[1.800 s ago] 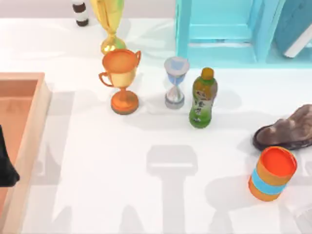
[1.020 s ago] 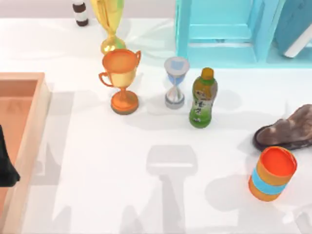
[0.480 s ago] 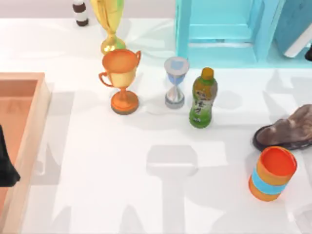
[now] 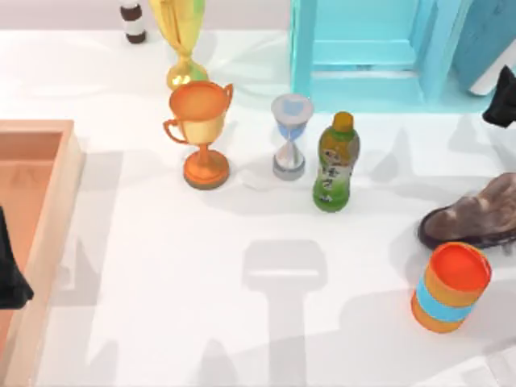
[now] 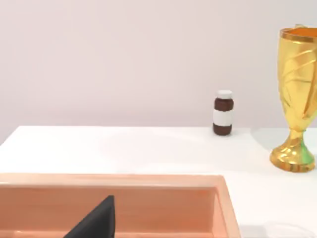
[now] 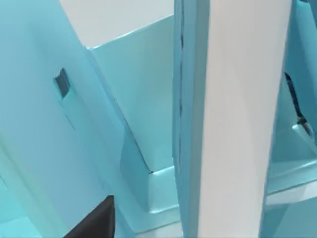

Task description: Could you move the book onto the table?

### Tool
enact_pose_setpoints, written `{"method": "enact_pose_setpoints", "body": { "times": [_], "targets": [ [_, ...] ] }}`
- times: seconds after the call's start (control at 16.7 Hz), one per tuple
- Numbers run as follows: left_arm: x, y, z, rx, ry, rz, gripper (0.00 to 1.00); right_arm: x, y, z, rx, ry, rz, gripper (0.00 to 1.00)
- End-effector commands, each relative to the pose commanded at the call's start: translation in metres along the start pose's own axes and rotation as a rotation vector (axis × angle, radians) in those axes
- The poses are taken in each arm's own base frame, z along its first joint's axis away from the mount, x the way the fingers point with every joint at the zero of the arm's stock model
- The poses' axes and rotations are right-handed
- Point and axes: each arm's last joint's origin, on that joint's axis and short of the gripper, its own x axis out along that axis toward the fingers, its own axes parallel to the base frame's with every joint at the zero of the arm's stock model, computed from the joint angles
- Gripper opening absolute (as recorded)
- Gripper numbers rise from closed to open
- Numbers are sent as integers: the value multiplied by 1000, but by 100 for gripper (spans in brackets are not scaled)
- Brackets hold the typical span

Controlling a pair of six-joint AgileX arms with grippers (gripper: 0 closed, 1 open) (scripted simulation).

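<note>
The book point(image 4: 486, 40) stood leaning in the right-hand compartment of the cyan shelf unit point(image 4: 363, 48), at the far right of the bench point(image 4: 242, 242). In the right wrist view its white page edges point(image 6: 242, 114) and teal cover faced the camera at close range, with the shelf wall beside it. The right gripper point(image 4: 501, 101) was just in front of the shelf, near the book but not seen touching it; whether it was released or clenched could not be told. The left gripper point(image 4: 10, 270) was parked over the wooden tray point(image 4: 48, 210) at the left; its state could likewise not be told.

Assessment: the book appeared stiff, flat and moderately heavy, with a smooth cover that may slip. A hold across the cover faces near the exposed page edge seemed the soundest. The shoe point(image 4: 476, 216), the orange cup point(image 4: 451, 286) and the green bottle point(image 4: 336, 161) stood nearby, so the open bench in the middle looked the safer resting place.
</note>
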Motion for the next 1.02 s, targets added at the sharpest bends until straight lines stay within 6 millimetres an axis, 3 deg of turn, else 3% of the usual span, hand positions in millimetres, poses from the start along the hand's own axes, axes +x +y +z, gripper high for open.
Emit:
{"method": "enact_pose_setpoints", "body": {
  "times": [0.42,0.66,1.02],
  "targets": [
    [0,0,0,0,0,0,100,3,3,0,1,0,3,100],
    [0,0,0,0,0,0,100,36,13,11,1,-7,2,100],
    [0,0,0,0,0,0,100,91,14,9,2,2,-2,100]
  ]
}}
